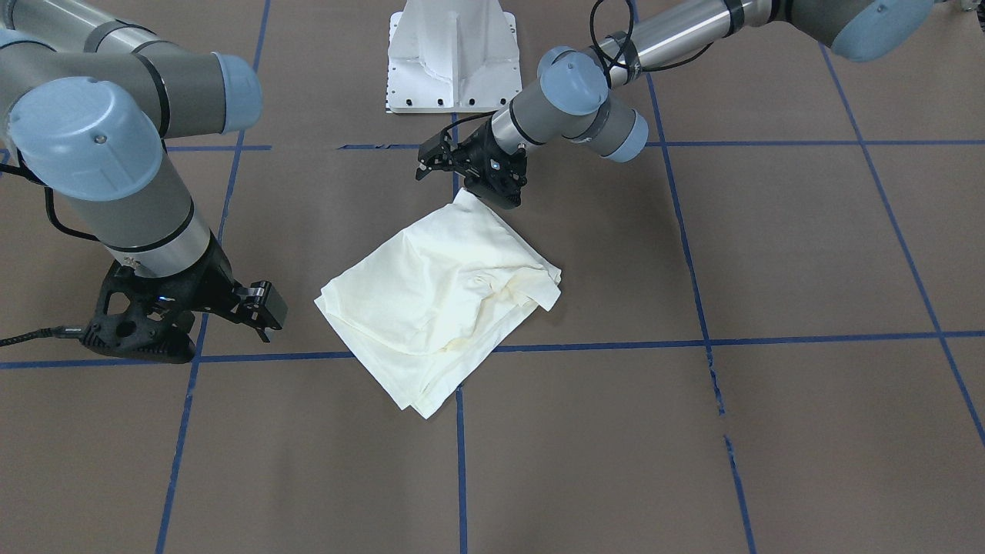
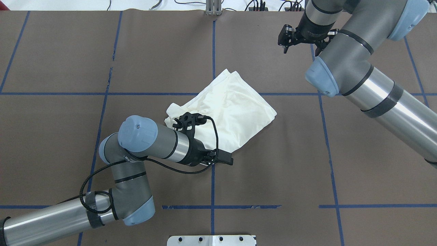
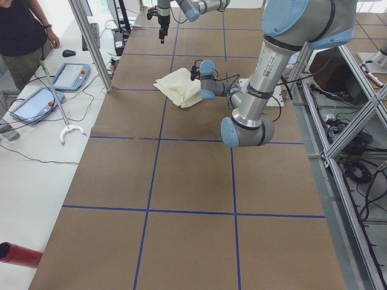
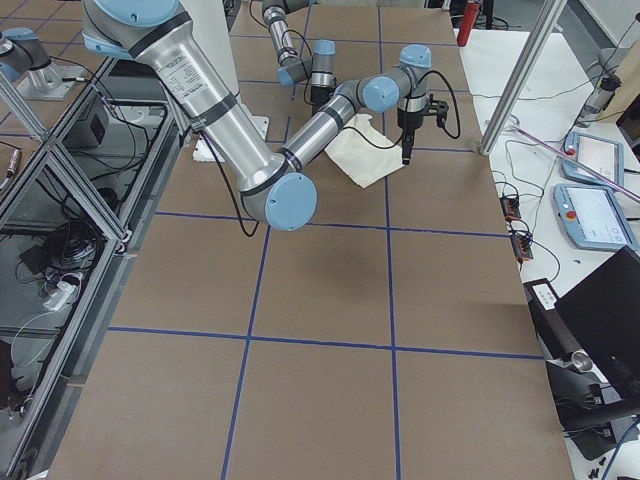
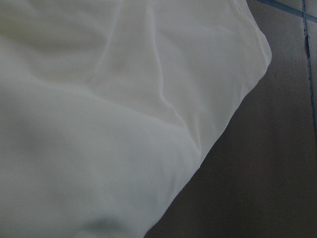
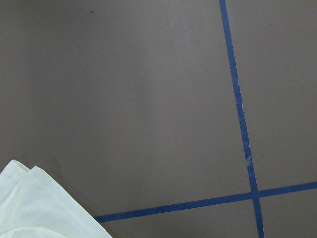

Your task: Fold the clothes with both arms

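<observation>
shirt (image 1: 439, 300): mid-counter, folded to a rough square packet turned corner-on to the robot, several layers showing at the edges. plain cream side up, no print in view. on the robot's left side one flap sits rucked and loose, not flush with the layers under it.

left end effector (image 1: 499, 192): low at the shirt corner nearest the robot, touching or just over the cloth. its wrist view is filled with cream fabric and shows no fingers, but it is wide open and has nothing pinched.

right end effector (image 1: 142, 338): points down over the bare counter (image 1: 769, 423), near the corner on the robot's right but apart from it. its wrist view catches only that corner's tip. it has hold of nothing; it is wide open.

step (judgement): late in the job. the main folds look done; the left arm is moving away from the near corner, open, leaving the cloth as it lies.

next move calls for:
- the left arm moved clear of the near corner, without pinching it
- the right arm brought in to its own corner so both lift evenly
- a low, short carry, so the stack does not slide open
- the loose flap smoothed flat
</observation>
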Controlling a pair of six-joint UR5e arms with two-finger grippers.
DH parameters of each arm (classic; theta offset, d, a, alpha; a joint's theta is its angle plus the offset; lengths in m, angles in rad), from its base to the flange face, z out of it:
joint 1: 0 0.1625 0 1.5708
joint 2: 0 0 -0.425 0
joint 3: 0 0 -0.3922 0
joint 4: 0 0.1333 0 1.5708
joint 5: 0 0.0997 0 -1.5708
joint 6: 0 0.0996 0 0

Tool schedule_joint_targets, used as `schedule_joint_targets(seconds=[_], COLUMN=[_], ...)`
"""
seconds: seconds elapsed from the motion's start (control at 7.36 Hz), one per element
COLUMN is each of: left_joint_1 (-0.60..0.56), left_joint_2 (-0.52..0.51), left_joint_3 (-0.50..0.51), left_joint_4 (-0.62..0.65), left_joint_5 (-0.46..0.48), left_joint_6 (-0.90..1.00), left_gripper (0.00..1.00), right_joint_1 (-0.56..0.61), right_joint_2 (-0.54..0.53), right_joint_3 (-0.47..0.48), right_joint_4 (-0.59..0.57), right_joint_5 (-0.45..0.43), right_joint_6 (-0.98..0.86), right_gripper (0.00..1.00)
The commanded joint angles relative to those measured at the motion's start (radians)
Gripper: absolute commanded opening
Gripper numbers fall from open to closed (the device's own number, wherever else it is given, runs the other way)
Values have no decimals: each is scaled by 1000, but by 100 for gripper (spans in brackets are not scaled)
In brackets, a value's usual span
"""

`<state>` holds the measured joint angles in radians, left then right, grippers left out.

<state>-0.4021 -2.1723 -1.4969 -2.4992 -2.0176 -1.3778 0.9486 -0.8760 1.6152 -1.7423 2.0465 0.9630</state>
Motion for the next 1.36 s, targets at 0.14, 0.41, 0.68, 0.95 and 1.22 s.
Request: schedule_joint_targets(seconds=[0.14, 0.41, 0.68, 0.95, 1.22], left_joint_1=[-53, -197, -335, -441, -530], left_joint_2=[101, 143, 172, 186, 207], left_joint_3=[-133, -134, -137, -135, -137], left_joint_4=[14, 16, 174, 227, 284], left_joint_5=[-101, -153, -176, -185, -213], left_joint_6=[6, 84, 333, 521, 652], left_gripper=[100, 100, 100, 100, 100], right_joint_1=[4, 7, -46, -94, -122], right_joint_2=[-59, -124, -117, -78, 52], right_joint_3=[81, 141, 132, 76, -73], right_joint_4=[1, 6, 10, 13, 13], right_joint_5=[7, 9, 1, 0, -2], right_joint_6=[-4, -6, 17, 96, 184], right_gripper=[100, 100, 100, 100, 100])
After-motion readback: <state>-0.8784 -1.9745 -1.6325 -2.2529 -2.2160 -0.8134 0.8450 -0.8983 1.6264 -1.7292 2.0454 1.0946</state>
